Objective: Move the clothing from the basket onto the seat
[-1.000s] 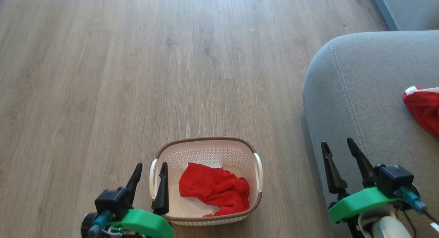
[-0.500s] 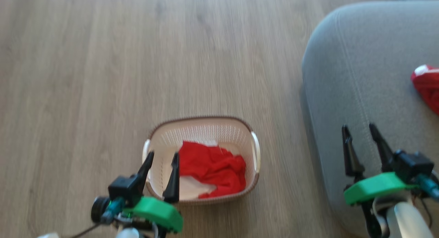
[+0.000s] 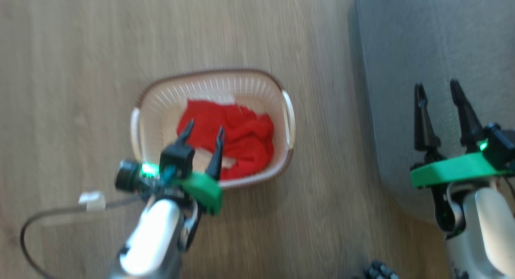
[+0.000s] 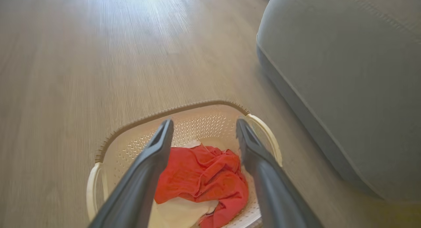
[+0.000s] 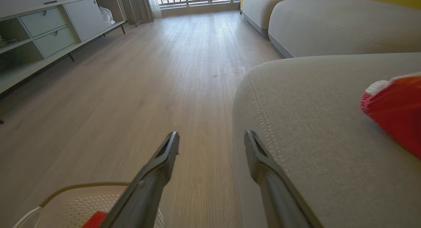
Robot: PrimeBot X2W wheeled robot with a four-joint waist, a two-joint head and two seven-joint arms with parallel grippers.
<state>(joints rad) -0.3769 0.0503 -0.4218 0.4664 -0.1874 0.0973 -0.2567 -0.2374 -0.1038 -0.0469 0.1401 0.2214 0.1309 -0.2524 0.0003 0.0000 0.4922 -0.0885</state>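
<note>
1. Head view is motion-blurred. The basket point(image 3: 209, 72) sits on the wood floor point(image 3: 80, 50), centre-left of the frame. Its brown rim and white side handles are readable.
2. The red clothing point(image 3: 241, 130) lies crumpled inside the basket, toward its right half. In the left wrist view the heap point(image 4: 200, 175) shows a white panel at its lower edge, with perforated basket wall point(image 4: 204, 127) behind it.
3. The left gripper point(image 3: 204, 126) hangs over the near-left part of the basket with its jaws spread wide and nothing between them. In its own view the left gripper point(image 4: 204, 123) has a finger on either side of the red heap. Cannot tell whether it touches the fabric.
4. The right gripper point(image 3: 437, 85) is at centre right, over the seat point(image 3: 402, 42), with its jaws spread wide and holding nothing. Its own view point(image 5: 211, 133) has one finger over the floor and the other over the seat edge point(image 5: 263, 123) with its double stitching.
5. The seat is just right of the basket, with a strip of floor between them point(image 4: 345, 73).
6. A second red piece point(image 5: 394, 113) with white trim lies on the seat at the right edge of the right wrist view.
7. Background of that view: a pale drawer cabinet point(image 5: 52, 27) at upper left and another cushion point(image 5: 329, 24) at upper right.
</note>
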